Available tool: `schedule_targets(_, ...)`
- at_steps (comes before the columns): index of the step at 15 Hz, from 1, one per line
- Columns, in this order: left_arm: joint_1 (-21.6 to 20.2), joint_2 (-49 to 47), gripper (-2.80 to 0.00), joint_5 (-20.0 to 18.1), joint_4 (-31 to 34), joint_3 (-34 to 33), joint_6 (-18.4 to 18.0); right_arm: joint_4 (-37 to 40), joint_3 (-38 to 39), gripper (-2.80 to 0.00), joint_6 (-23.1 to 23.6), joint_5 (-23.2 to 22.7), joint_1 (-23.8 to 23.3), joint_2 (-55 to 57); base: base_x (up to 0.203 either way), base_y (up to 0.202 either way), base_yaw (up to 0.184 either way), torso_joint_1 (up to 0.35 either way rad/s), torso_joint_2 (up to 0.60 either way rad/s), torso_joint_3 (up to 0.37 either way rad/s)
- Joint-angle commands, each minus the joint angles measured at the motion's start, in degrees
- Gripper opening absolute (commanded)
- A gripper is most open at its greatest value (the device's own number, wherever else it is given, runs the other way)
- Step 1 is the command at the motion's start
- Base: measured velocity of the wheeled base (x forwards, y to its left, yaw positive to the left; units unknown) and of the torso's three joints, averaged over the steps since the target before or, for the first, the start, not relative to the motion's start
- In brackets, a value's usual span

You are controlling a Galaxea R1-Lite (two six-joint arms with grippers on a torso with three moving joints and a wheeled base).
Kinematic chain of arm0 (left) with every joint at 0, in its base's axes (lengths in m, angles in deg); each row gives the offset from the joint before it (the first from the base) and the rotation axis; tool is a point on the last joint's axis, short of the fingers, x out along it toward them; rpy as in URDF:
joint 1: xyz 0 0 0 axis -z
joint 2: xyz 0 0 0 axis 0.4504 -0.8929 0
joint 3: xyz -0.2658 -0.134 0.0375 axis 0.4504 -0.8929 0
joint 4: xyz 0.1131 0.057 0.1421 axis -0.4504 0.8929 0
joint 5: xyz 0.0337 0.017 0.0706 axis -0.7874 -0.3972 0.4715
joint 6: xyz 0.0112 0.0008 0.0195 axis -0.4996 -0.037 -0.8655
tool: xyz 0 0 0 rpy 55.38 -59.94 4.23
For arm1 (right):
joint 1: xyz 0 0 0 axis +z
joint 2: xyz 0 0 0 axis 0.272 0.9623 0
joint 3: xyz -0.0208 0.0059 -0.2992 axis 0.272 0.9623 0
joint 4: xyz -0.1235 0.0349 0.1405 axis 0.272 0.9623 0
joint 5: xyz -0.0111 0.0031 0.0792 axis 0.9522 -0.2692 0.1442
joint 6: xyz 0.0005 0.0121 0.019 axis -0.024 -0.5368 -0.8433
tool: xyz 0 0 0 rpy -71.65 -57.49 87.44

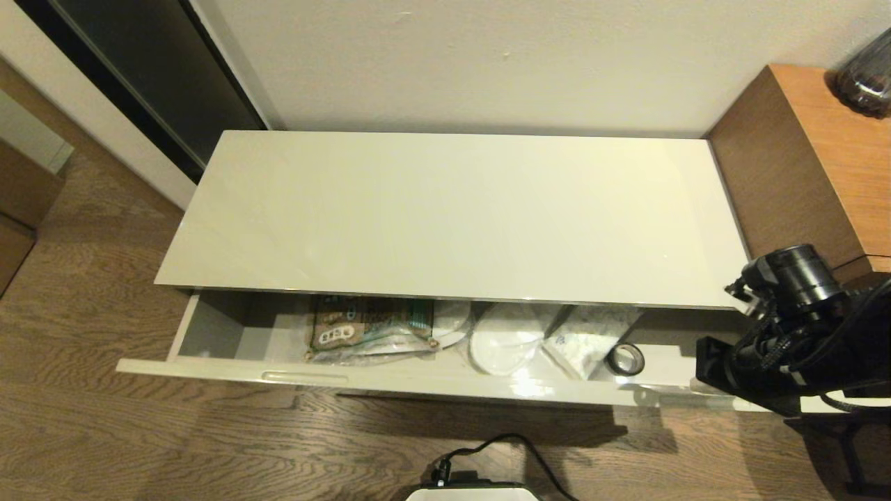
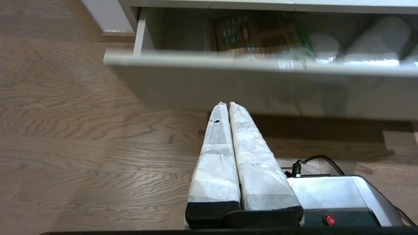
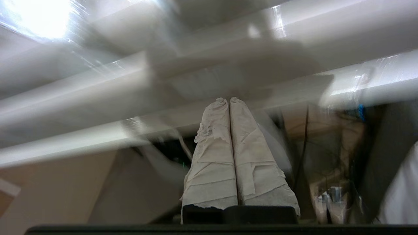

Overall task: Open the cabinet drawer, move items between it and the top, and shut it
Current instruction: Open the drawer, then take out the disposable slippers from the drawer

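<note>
The cabinet drawer (image 1: 209,367) stands partly pulled out under the glossy cream top (image 1: 452,209), which is bare. Inside lie the white slipper in clear plastic (image 1: 502,342) and, right of it, the white tissue pack (image 1: 588,332). My right arm (image 1: 786,348) hangs at the drawer's right end, its fingers hidden in the head view. In its wrist view the right gripper (image 3: 227,99) is shut and empty, close to blurred cream panels. The left gripper (image 2: 225,103) is shut and empty, low over the floor in front of the drawer front (image 2: 196,62).
A brown-and-green printed packet (image 1: 369,323) lies left in the drawer, and a black tape ring (image 1: 625,359) sits near its front right. The brown wooden side cabinet (image 1: 800,160) stands at the right with a dark object (image 1: 866,76) on it. My base (image 2: 339,195) and its cable are on the wooden floor.
</note>
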State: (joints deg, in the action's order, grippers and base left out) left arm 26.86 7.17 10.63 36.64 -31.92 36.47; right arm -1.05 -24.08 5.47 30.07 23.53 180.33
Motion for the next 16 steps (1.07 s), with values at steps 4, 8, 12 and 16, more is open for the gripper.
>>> schedule_targets(4,-0.01,-0.09,-2.80,0.00,-0.05,-0.01,0.04,13.09,0.06,-2.80,3.68,-2.85,2.05,-20.25,0.000,0.000,0.000,0.000,0.00,0.000)
schedule_targets(8,-0.01,-0.09,-2.80,0.00,-0.05,-0.01,0.04,18.86,-4.88,-2.80,3.41,-3.05,5.16,-22.31,0.000,0.000,0.000,0.000,0.00,0.000)
schedule_targets(12,-0.01,-0.09,-2.80,0.00,-0.05,-0.01,0.04,29.00,-8.38,-2.80,3.51,0.17,5.66,-30.56,0.000,0.000,0.000,0.000,0.00,0.000)
schedule_targets(16,-0.01,-0.09,-2.80,0.00,-0.05,-0.01,0.04,49.97,-17.30,-2.80,3.81,5.60,5.60,-45.65,0.000,0.000,0.000,0.000,0.00,0.000)
